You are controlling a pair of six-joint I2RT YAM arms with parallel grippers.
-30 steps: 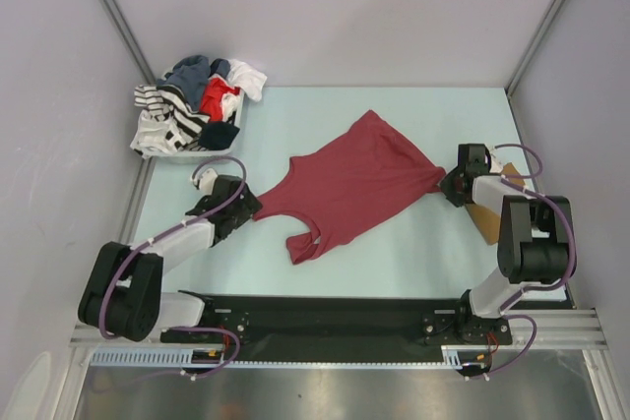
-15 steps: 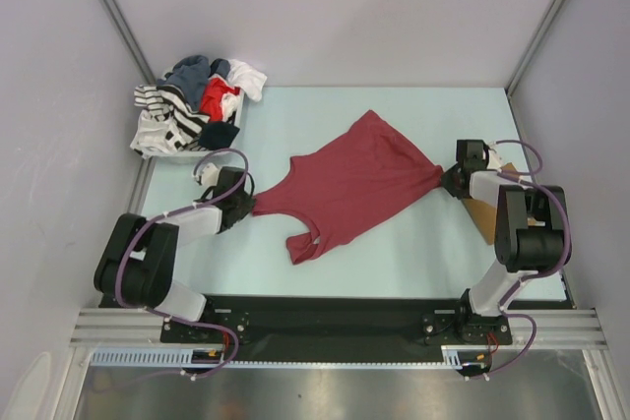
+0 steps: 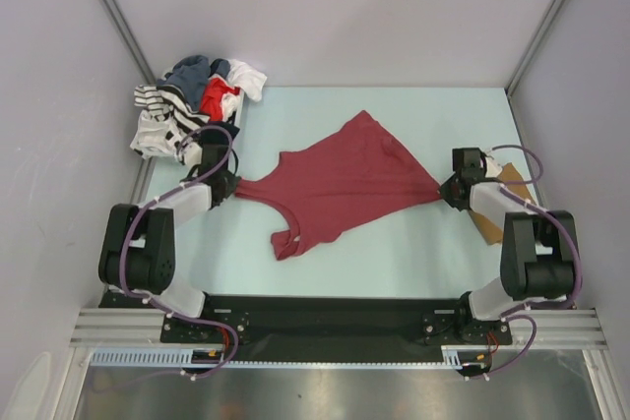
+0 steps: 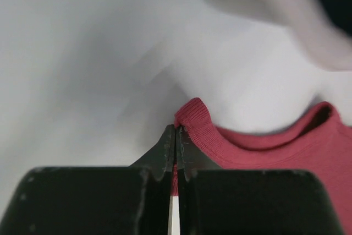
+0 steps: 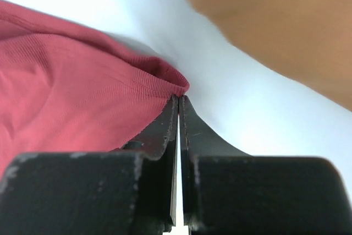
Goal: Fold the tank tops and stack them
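Now stretched between two grips. Far left of the maroon tank top (image 3: 340,184): heap of mixed clothes (image 3: 192,105) in a white bin, with striped, red and grey pieces tangled; no telling whether more tank tops lie among them.

At the top's left strap end: left end effector (image 3: 228,187), clamped on the ribbed strap loop, where a second ago stood open and short of it. Since then drawn away leftward, pulling the strap to a point.

Across the top itself: cloth dragged left over the desk (image 3: 394,253) and tensioned nearly flat, second strap curled at the near edge.

At the top's right hem corner: right end effector (image 3: 445,189), likewise closed tight on a pinch of hem.

Judged: spreading step nearly done, fold not yet begun.

Just right of that corner, under the right arm: tan-brown piece (image 3: 489,223), possibly the other tank top already folded, but mostly covered and only a blur in the right wrist view. Left wrist background smeared too; nothing readable beyond the strap.
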